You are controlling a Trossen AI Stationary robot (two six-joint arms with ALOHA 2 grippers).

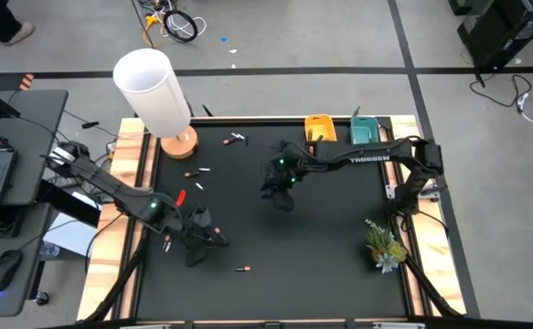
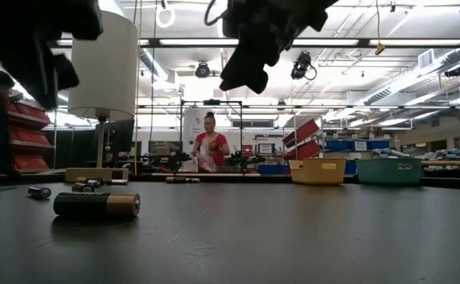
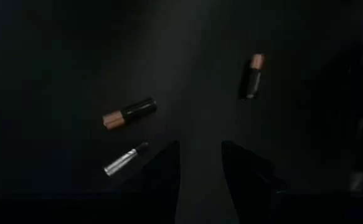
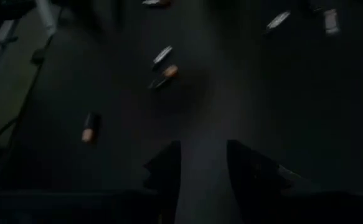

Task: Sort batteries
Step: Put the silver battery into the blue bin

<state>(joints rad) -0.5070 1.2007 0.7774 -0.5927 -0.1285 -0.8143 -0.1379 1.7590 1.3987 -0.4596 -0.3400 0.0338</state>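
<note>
Step in hand, as we judge it: seeking a pick.

Left gripper [image 3: 200, 163]: fingers apart, empty. Batteries [image 3: 129, 113] lie just ahead on the dark table [image 1: 330, 256]: small dark cylinders with copper ends, one silver.

Right gripper [image 4: 203, 163]: apart, empty, more batteries well ahead.

Next we must centre and descend.

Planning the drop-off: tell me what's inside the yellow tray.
The yellow tray interior looks bare from above, but its near wall hides the floor in the low view; no batteries can be confirmed.
</note>
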